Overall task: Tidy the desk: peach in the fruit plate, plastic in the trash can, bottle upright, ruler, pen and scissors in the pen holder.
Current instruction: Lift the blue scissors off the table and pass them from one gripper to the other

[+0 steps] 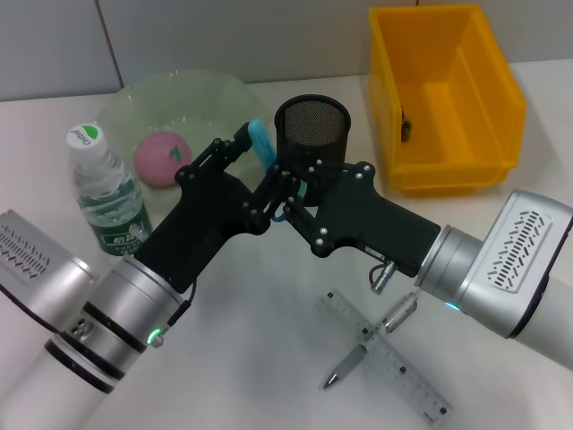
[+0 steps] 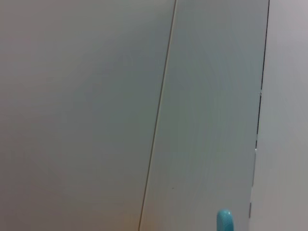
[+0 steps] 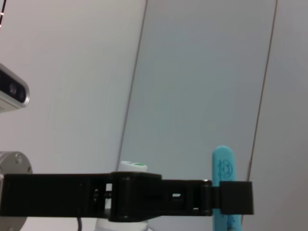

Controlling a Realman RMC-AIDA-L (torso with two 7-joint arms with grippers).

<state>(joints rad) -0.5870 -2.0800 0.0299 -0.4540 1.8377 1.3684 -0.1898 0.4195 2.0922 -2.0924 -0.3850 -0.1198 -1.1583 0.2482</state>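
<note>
The blue scissors (image 1: 260, 143) hang in the air beside the black mesh pen holder (image 1: 312, 125), held from one end. My left gripper (image 1: 246, 141) is closing on their upper blue end (image 3: 222, 168), whose tip (image 2: 224, 220) also shows in the left wrist view. My right gripper (image 1: 279, 195) is closed around the handle loops lower down. The pink peach (image 1: 163, 159) lies in the green fruit plate (image 1: 206, 90). The bottle (image 1: 103, 193) stands upright at the left. The clear ruler (image 1: 394, 372) and the silver pen (image 1: 372, 345) lie on the table in front.
A yellow bin (image 1: 483, 134) stands at the back right with a small dark scrap (image 1: 407, 130) inside. The bottle's cap (image 3: 132, 166) shows behind the left gripper's finger. A grey panelled wall runs behind the table.
</note>
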